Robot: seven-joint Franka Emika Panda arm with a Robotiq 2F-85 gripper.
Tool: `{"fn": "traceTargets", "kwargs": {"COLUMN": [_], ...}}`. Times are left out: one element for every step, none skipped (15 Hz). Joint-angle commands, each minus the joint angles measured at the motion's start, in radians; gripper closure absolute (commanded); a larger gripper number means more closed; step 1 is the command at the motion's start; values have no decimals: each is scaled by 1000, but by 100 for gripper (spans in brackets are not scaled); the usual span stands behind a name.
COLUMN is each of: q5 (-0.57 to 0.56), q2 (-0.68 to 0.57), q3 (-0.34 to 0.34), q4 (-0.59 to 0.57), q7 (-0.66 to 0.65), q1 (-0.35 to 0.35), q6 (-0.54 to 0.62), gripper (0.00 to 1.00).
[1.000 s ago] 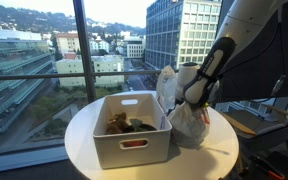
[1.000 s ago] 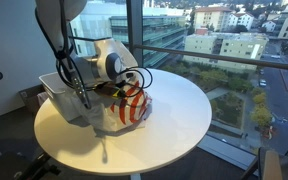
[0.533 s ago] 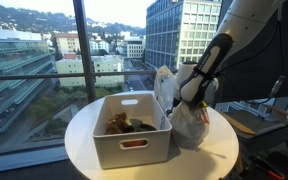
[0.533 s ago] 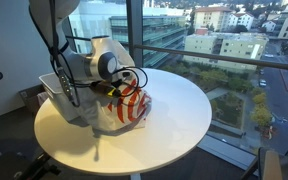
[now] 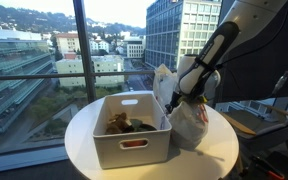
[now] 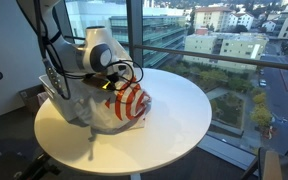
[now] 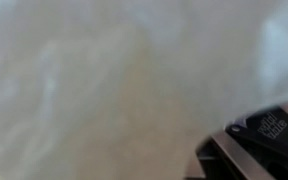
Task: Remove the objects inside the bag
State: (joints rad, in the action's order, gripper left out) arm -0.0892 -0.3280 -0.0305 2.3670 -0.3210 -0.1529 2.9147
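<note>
Your gripper [image 5: 185, 93] is pushed down into the open mouth of the crinkled translucent whitish plastic bag [image 5: 191, 122]. Its fingertips are buried in the plastic, so you cannot tell how wide the jaws stand or whether they have hold of anything. The bag sits directly under and around the gripper, and its body slumps on the round white table [image 5: 84, 140]. In an exterior view the bag's small red marks [image 6: 131, 101] show just below the gripper. In the wrist view blurred whitish plastic fills nearly everything, pressed close to the camera, and only a dark part of the gripper and a black patch with pale lettering show at the lower right corner. What lies inside the bag is hidden in all views. Just beside the gripper, touching the bag's side, stands the white rectangular plastic bin [image 5: 134, 147]. In it lie a small brown lumpy item [image 5: 116, 122] and a small dark item [image 5: 140, 125].
</note>
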Motion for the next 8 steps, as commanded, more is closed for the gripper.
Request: {"fn": "traceTargets", "kwargs": {"q5": [22,-2,-15,-42,-66,-91,-137,-178], "q2": [101,119,139,160,175,196,214,244], "q3": [-6,-22,-26,-37,-44,-46,-55,-52], "q4": [29,29,31,32,30,31,29,27], "q7": [1,-17,-26,-43,-63,-82,-124,-160], "q1": [-15,-28,-32,-41,-47,-50,-60,-66], "q6": [-45,-61,-71,-87,-104,-124,-143,-182], "gripper": [97,97,97,97,97,97,97,97]}}
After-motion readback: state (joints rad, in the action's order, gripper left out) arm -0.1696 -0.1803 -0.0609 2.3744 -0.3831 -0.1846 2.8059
